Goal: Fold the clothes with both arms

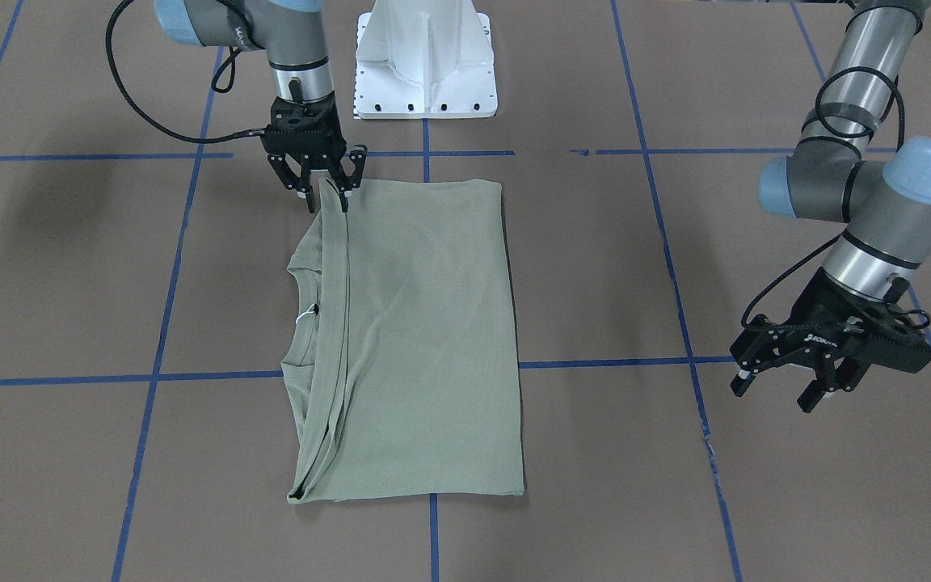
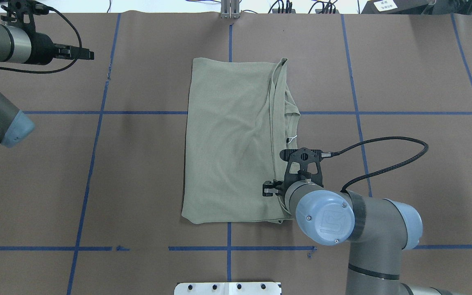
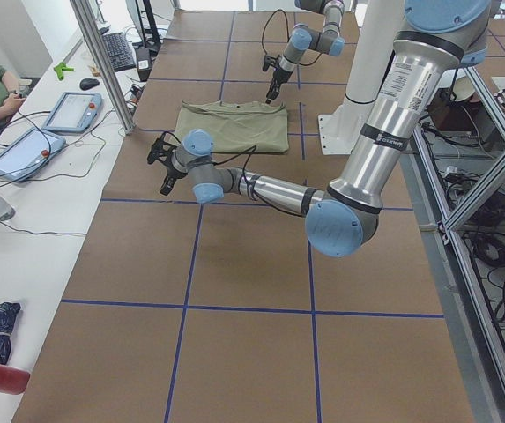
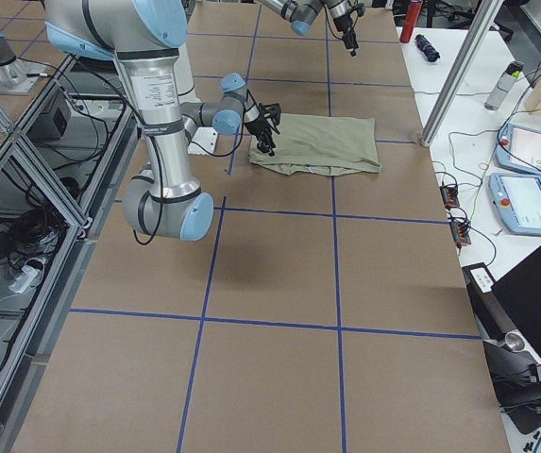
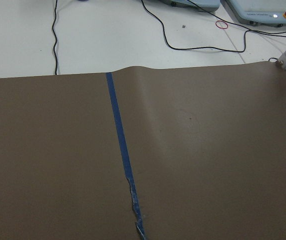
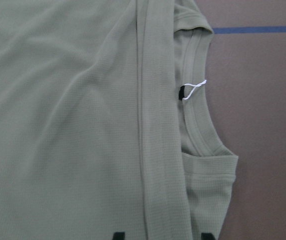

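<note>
The sage-green shirt (image 1: 425,339) lies folded into a tall rectangle mid-table, also seen from overhead (image 2: 228,143). Its neck opening and white neck label (image 6: 195,89) show along one long side. My right gripper (image 1: 324,194) is open and straddles the folded hem edge at the shirt's corner nearest the robot base. In the right wrist view its fingertips (image 6: 118,235) sit wide apart on the cloth. My left gripper (image 1: 779,390) is open and empty, hovering over bare table well off to the shirt's side. The left wrist view shows table, tape and part of the white side table.
The white pedestal base (image 1: 425,65) stands just behind the shirt. Blue tape lines (image 1: 191,376) cross the brown table. A white side table with tablets (image 3: 49,123) and a metal post (image 3: 102,62) lies beyond the far edge, with a person seated there.
</note>
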Robot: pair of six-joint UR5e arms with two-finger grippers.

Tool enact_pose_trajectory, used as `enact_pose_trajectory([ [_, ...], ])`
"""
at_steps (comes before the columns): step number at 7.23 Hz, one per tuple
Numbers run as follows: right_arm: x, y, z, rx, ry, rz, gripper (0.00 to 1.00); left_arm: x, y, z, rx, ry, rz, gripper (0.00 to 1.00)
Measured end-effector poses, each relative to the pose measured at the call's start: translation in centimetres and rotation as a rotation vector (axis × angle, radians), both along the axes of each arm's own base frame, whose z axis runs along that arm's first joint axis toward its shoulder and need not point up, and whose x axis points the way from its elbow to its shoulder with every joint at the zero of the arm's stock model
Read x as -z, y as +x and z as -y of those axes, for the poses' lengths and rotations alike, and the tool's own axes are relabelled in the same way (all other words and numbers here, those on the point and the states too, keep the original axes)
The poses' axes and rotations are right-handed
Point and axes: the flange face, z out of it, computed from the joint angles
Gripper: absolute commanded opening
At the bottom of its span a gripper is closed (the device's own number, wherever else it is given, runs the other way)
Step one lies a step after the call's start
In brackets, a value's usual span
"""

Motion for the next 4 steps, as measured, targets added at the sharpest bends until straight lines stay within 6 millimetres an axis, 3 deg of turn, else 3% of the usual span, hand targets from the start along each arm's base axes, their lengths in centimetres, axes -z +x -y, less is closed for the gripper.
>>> enact_pose_trajectory([
  [1,1.0,-0.8,-0.5,0.081,-0.005,-0.028,1.0,0.0,0.2,-0.1,-0.002,-0.001,-0.001,1.0],
  [4,0.8,-1.9,-2.4,0.274,0.072,-0.097,1.0,0.0,0.3,-0.1,-0.003,-0.001,-0.002,1.0],
])
